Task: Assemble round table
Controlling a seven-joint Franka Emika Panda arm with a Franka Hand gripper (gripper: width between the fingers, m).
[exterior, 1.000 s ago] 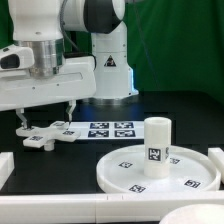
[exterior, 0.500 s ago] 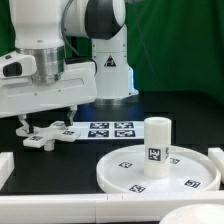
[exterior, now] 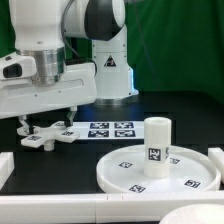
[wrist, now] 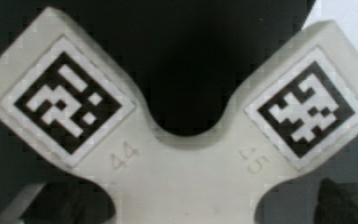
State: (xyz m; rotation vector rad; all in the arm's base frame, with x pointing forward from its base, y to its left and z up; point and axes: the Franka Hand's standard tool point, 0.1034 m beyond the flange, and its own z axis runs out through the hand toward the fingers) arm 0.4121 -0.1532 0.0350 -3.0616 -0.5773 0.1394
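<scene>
**Gripper lowered onto foot piece, grasp not yet made**

Since 1 s ago the gripper (exterior: pixel 45 121) has dropped a little toward the table; vs 0.5 s ago there's next to no change.

Nearest the ext. cam, the round disc (exterior: pixel 112 172) lies flat, rim up. The leg (exterior: pixel 157 143) stands upright at about its middle. Can't tell if the leg is fixed in or only set there.

Further back, at the exterior view's left, the cross-shaped foot piece (exterior: pixel 38 138) stands on its central stub, arms off the table, just beside the end of the marker board (exterior: pixel 108 130). The gripper hangs right over the foot piece, fingers spread to either side, wide open.

Step in hand, as I judge it, is picking up the foot piece to mate it w/ the leg. Next move calls for a square squeeze on the hub and a level lift. Then comes a carry across to the leg, which is well apart at the exterior view's right.

Wrist view only: two tagged arms of the foot piece fork into a V. Dark fingertips (wrist: pixel 30 200) flank the hub closely; contact or not, can't tell. That centring doesn't show in the ext. view. Disc and leg show in the ext. view only.
</scene>
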